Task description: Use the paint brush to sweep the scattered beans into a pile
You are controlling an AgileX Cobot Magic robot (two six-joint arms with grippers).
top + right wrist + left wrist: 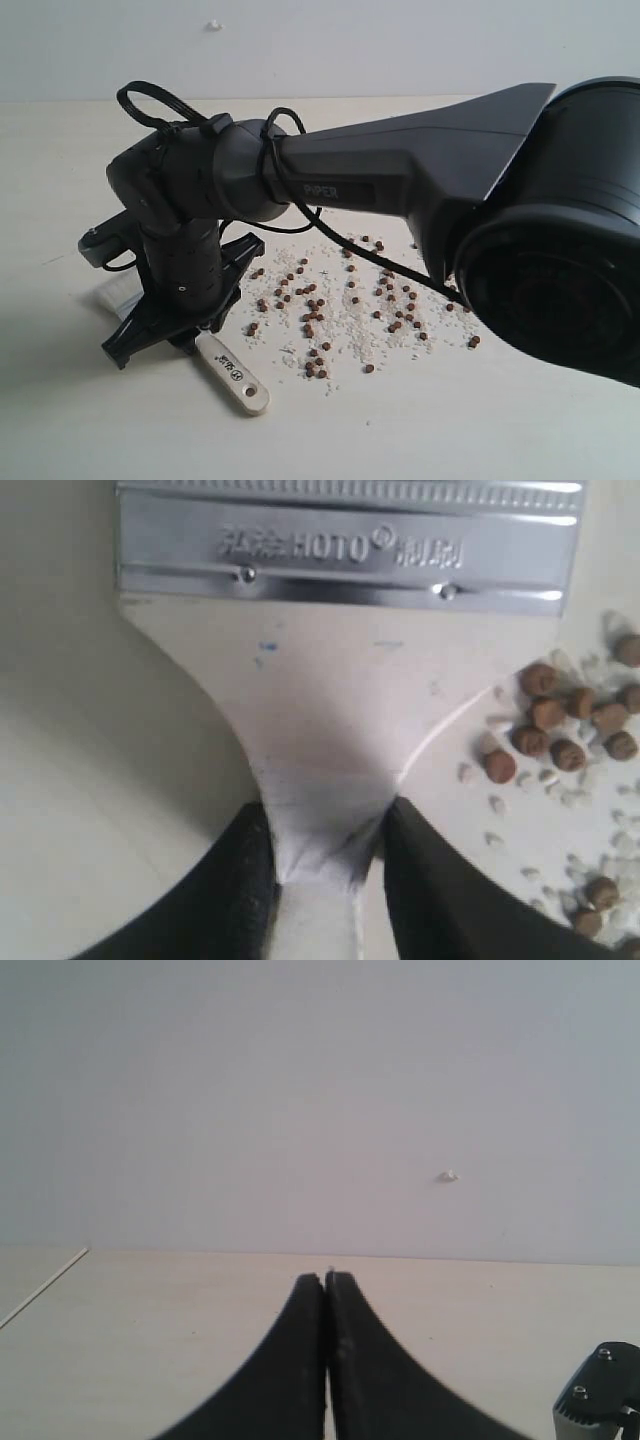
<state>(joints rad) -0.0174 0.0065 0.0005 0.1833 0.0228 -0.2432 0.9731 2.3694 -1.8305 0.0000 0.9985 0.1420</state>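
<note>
The paint brush (235, 377) lies flat on the table at the left of the exterior view, its wooden handle end toward the front and its cream bristles (112, 295) showing behind the arm. My right gripper (190, 335) reaches across over it. In the right wrist view my right gripper (325, 820) has one black finger on each side of the narrow handle neck of the paint brush (340, 680), below the silver ferrule (345, 550), and is shut on it. The beans (310, 310) lie scattered with whitish crumbs right of the brush, and some beans (565, 730) lie beside the handle. No pile shows. My left gripper (326, 1278) is shut and empty over bare table.
The right arm's large dark body (560, 260) fills the right side of the exterior view and hides the table behind it. A pale wall (300, 45) stands behind the table's far edge. A small grey metal part (600, 1390) shows at the edge of the left wrist view.
</note>
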